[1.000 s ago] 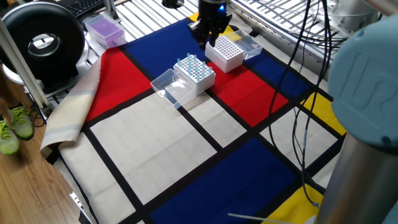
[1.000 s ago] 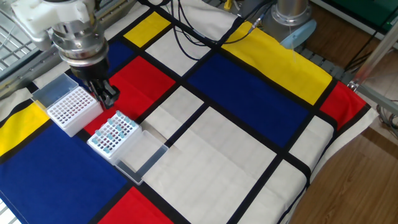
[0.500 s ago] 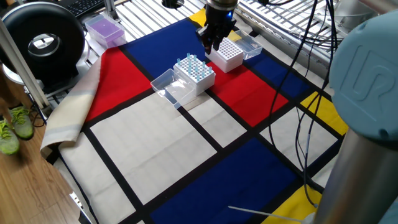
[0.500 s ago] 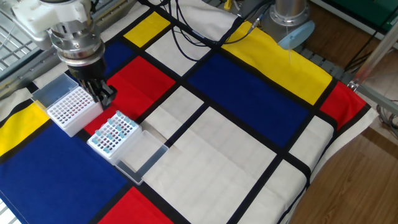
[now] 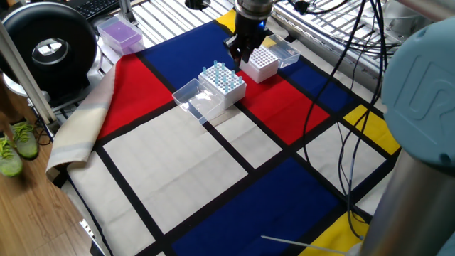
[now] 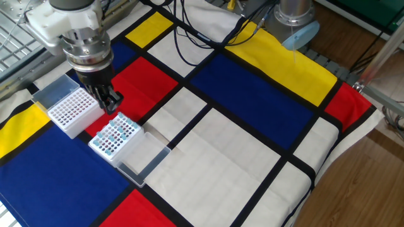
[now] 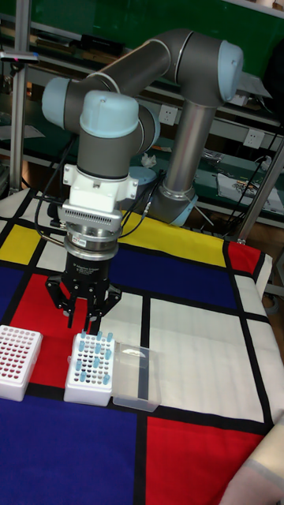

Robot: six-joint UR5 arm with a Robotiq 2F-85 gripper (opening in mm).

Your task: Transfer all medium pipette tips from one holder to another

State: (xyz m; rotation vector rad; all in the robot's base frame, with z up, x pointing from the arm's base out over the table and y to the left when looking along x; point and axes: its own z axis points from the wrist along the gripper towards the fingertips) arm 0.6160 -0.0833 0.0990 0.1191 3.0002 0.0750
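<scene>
Several pale-blue medium pipette tips stand upright in a white perforated holder. A second white holder sits beside it, and its holes look empty. My gripper points straight down. It hangs just above the back edge of the holder with the tips, between the two holders. The dark fingers stand slightly apart and I see nothing between them.
A clear lid lies attached to the tip holder, and another clear lid sits behind the second holder. A purple box and a black round device stand at the table's far left. Cables hang on the right.
The gripper has shifted a little from beside the empty-looking holder toward the holder with the tips and has come lower. Both holders have stayed still.
</scene>
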